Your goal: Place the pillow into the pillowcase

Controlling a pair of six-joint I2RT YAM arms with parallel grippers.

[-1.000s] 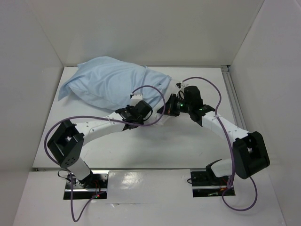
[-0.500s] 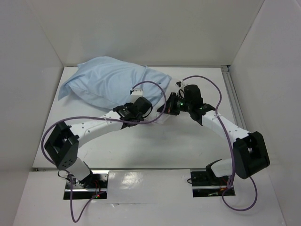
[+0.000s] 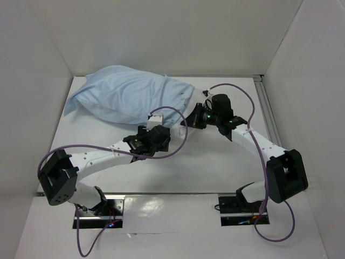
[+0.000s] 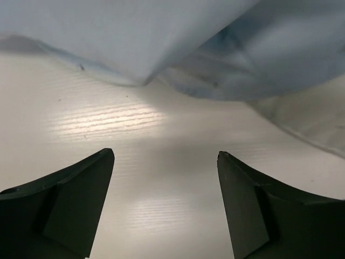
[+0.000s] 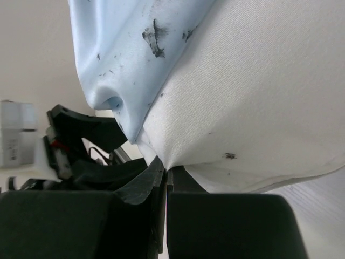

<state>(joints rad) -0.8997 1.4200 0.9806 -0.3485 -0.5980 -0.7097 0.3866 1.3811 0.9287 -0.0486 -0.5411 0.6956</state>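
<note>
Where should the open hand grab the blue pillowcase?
I'd pinch the pillowcase by its loose hem just ahead of the left gripper, coming low from the near side: that edge lies thin and folded.

I judge this to be a robotics lab test cell, not a home. Plain white walls (image 3: 161,38) box in a bare white worktop (image 3: 215,162) on three sides. Two robot arms (image 3: 253,141) are bolted to metal plates (image 3: 237,208) at its near edge, with purple cables (image 3: 178,116) looping loose. A metal rail (image 3: 268,116) lines the right side. One domestic article noted: a blue pillowcase (image 3: 124,97).
</note>
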